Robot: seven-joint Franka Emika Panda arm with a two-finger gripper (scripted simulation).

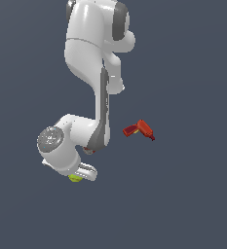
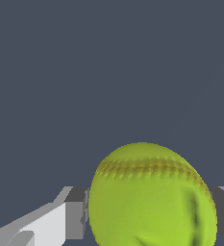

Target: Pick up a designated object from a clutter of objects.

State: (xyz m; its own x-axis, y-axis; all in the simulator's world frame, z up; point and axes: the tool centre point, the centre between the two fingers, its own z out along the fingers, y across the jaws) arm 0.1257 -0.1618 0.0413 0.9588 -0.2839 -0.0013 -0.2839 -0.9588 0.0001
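Observation:
The designated object, a yellow-green ball (image 2: 149, 202) with a stitched curved seam, fills the space between my gripper's (image 2: 151, 218) two fingers (image 2: 75, 218). Both pads lie against its sides, so the gripper is shut on it. In the exterior view only a small slice of the ball (image 1: 75, 178) shows, under the white hand of the gripper (image 1: 80, 176) at the lower left. Of the clutter of objects, only a red drill-shaped tool (image 1: 139, 130) shows plainly, lying well off toward the exterior view's right.
The white arm (image 1: 93, 73) rises over the scene and covers the ground behind the gripper. A small reddish bit (image 1: 89, 151) peeks out under the forearm; I cannot tell what it is. The floor is plain dark grey.

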